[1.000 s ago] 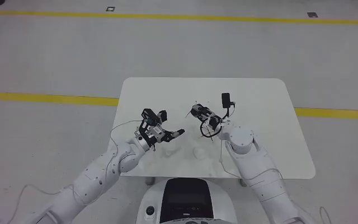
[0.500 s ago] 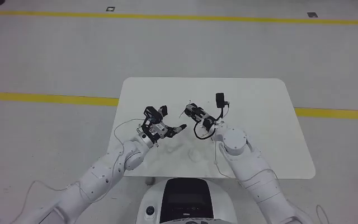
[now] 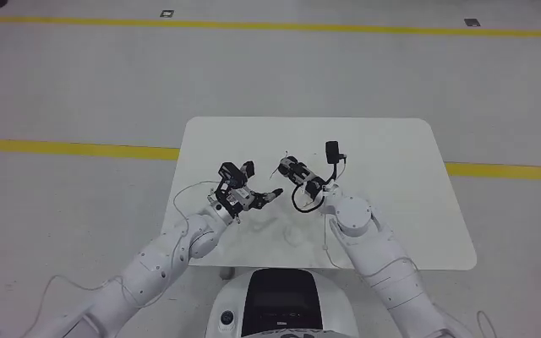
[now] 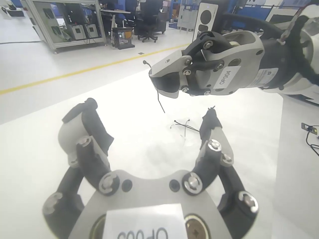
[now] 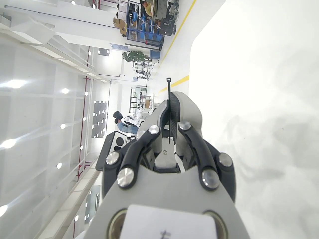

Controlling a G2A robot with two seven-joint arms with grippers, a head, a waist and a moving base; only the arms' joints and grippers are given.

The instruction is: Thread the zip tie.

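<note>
My right gripper [image 5: 172, 100] is shut on a thin black zip tie [image 5: 169, 115]. The tie's square head [image 5: 168, 79] sticks out past the fingertips. In the left wrist view the same tie [image 4: 158, 100] hangs from the right gripper [image 4: 163, 85], with its head [image 4: 144, 62] above and its tail pointing down at the table. My left gripper [image 4: 149, 118] stands open and holds nothing, a short way in front of that tail. In the top view the left gripper [image 3: 260, 182] and right gripper [image 3: 286, 166] face each other over the middle of the white table [image 3: 389, 152].
A few loose black zip ties [image 4: 185, 125] lie on the table just beyond the left gripper's fingertips. Bare table surface stretches to the far right side [image 3: 406, 203]. The table's near-left edge [image 3: 188, 211] is close to the left arm.
Over the last second both grippers have drawn closer together above the table; the right one shifted left with the tie. Since half a second ago almost nothing has moved.
</note>
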